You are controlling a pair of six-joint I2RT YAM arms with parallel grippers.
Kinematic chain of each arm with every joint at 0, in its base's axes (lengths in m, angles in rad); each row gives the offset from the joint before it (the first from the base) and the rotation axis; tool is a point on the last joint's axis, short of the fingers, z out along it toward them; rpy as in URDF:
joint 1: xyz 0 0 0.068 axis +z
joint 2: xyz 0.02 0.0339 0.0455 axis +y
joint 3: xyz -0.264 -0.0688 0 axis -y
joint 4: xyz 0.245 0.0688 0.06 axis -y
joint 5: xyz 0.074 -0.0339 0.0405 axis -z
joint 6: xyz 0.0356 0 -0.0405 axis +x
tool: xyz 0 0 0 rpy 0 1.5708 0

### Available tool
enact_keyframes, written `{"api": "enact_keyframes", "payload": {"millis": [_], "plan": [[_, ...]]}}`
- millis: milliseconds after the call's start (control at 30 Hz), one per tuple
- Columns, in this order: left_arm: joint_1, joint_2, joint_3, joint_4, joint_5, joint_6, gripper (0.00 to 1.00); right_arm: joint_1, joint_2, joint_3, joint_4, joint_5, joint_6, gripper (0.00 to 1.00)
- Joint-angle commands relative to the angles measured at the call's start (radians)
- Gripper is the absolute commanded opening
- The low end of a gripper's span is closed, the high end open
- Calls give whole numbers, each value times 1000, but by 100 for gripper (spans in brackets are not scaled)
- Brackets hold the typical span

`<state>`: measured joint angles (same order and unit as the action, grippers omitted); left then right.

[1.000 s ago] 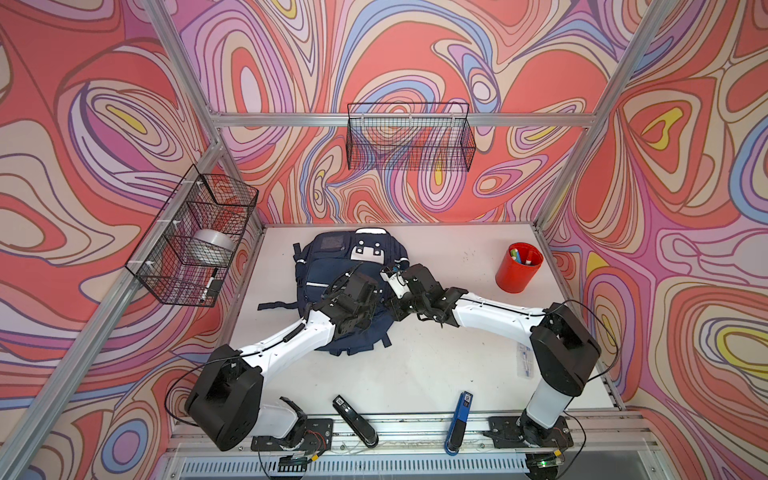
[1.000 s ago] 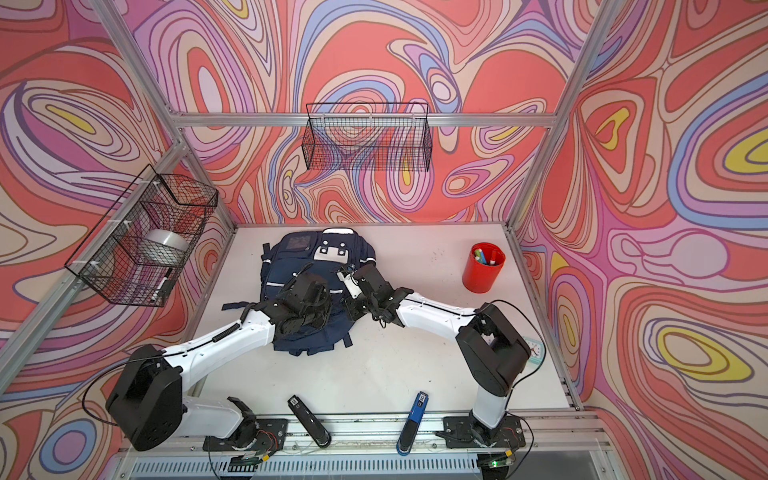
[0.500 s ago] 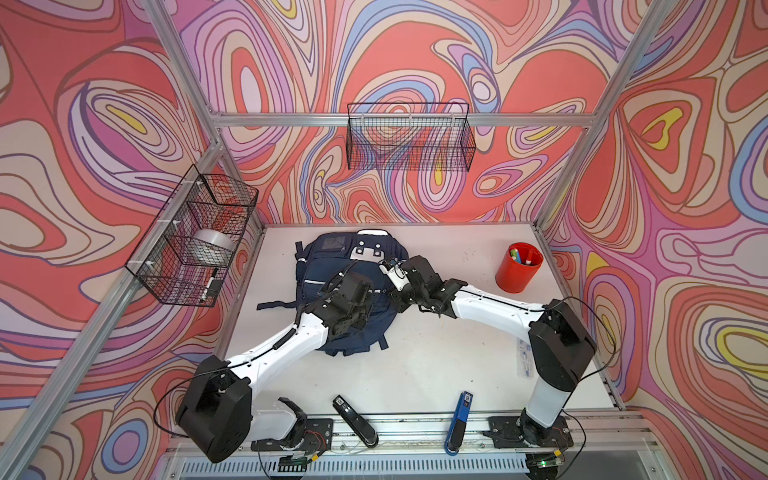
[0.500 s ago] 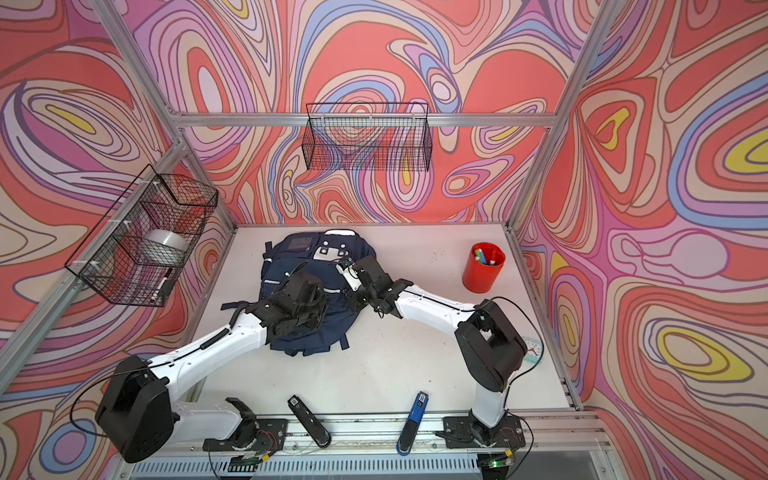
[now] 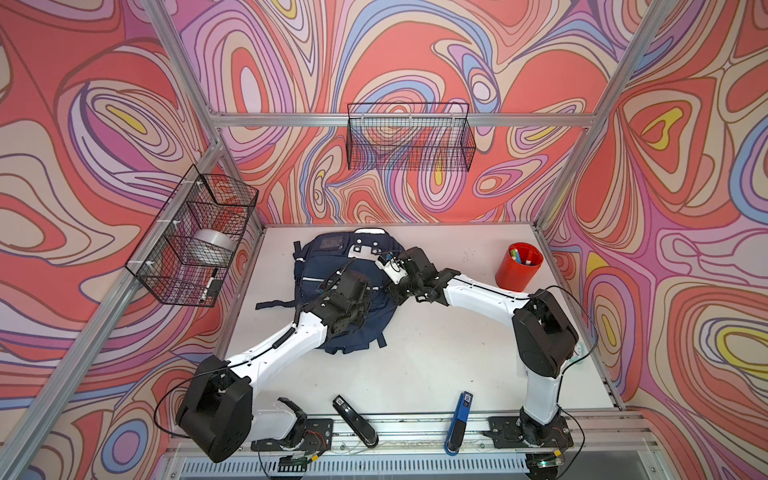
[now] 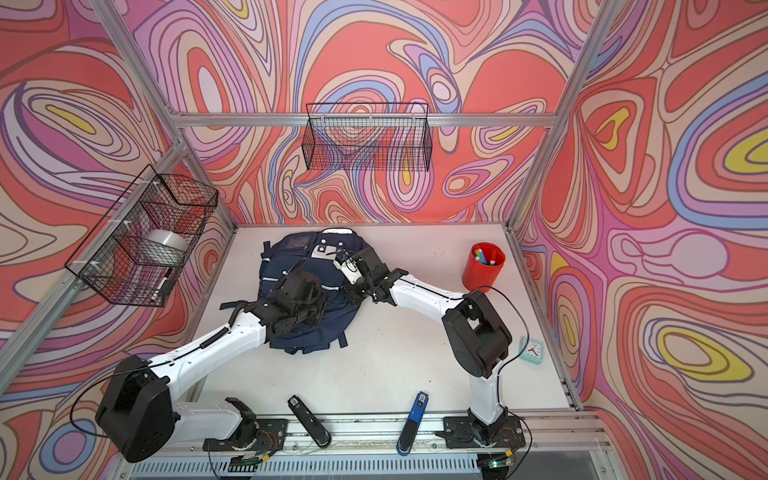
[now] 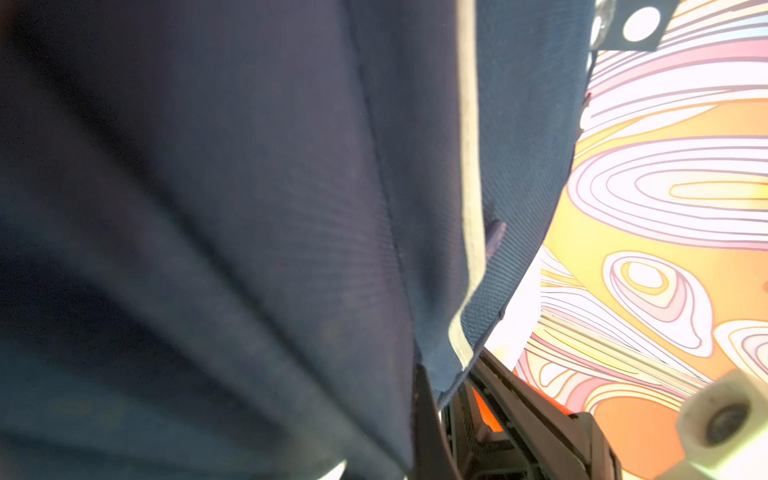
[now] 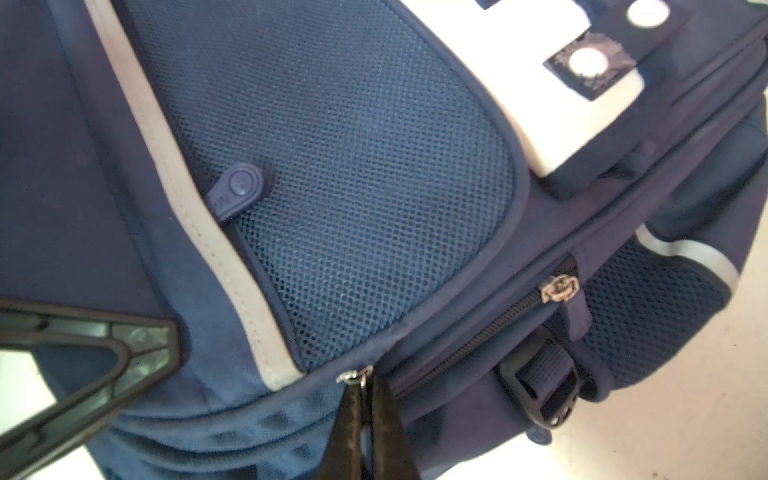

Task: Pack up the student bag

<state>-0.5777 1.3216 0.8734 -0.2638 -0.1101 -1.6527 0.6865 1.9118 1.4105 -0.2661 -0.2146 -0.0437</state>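
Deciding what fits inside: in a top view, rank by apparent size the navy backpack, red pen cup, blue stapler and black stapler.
1. Navy blue striped fabric backpack.
2. Red cylindrical plastic pen cup.
3. Blue stapler and black stapler: alike, not ranked.

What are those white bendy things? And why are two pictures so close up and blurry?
Those are two robot arms, each with a pincher called a gripper. Two cameras look down on everything from above. Two more sit on the arms' wrists, so they see things very close. On the white table lie the student bag, a red cup of pens, a black stapler, a blue stapler and a small clock. The left gripper pinches the bag's fabric. The right gripper pinches a zipper pull on the bag.
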Motion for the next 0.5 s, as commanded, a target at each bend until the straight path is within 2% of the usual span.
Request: {"api": "enact_keyframes", "payload": {"millis": [0,100,300,333,367,400,467], "plan": [[-8,-26,-26,-125,26,23,0,-86,40,44,66,221,-6,0],[-8,-19,-29,-107,30,29,0,-94,37,56,48,225,-21,0],[-8,14,10,-55,69,79,2,-71,-27,54,16,107,-25,0],[-9,18,23,-45,83,96,14,-68,-35,63,-5,72,-20,0],[-15,16,38,-32,90,119,32,-66,-46,76,-29,32,-15,0],[-23,8,52,-20,80,148,48,-64,-57,82,-47,10,-12,5],[-36,-28,83,-54,31,185,65,-64,-82,77,-58,17,3,33]]}}
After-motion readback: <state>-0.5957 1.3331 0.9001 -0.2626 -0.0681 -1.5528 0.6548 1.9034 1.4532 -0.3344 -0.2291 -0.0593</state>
